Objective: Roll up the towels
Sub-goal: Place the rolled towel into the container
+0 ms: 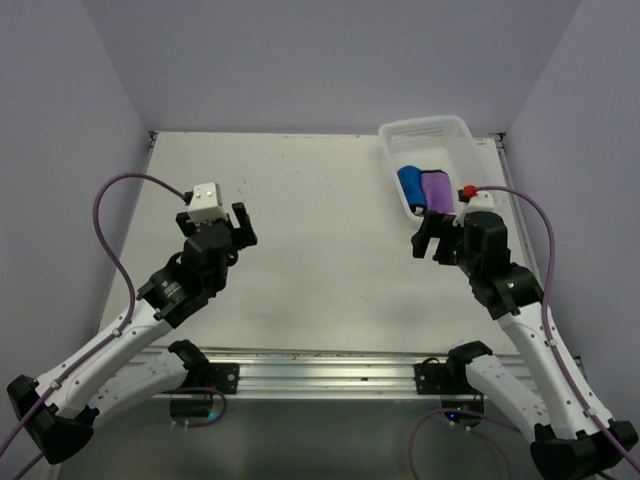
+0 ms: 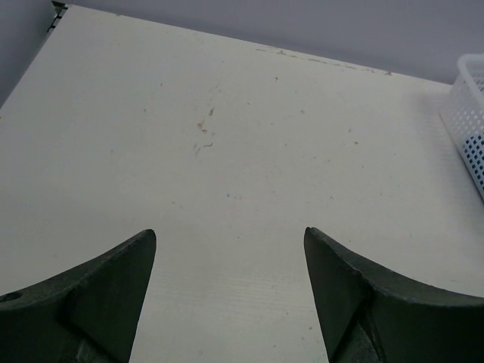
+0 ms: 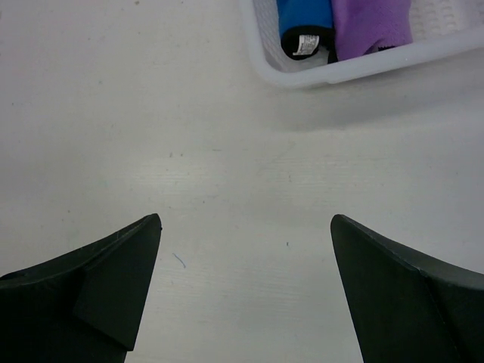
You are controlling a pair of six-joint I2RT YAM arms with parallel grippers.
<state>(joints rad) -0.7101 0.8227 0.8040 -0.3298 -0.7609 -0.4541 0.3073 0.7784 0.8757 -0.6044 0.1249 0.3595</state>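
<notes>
The blue towel [image 1: 410,184] and the purple towel [image 1: 436,190] lie rolled side by side in the near end of the white basket [image 1: 425,131] at the back right. The right wrist view shows the blue roll [image 3: 304,17] with a label at its end and the purple roll [image 3: 370,23] behind the basket's rim [image 3: 355,69]. My right gripper [image 1: 432,237] is open and empty, just in front of the basket over bare table [image 3: 246,221]. My left gripper [image 1: 240,226] is open and empty over the table's left half [image 2: 230,231].
The basket's corner shows at the right edge of the left wrist view [image 2: 470,113]. Grey walls enclose the table on three sides. A metal rail [image 1: 320,365] carries both arm bases at the near edge.
</notes>
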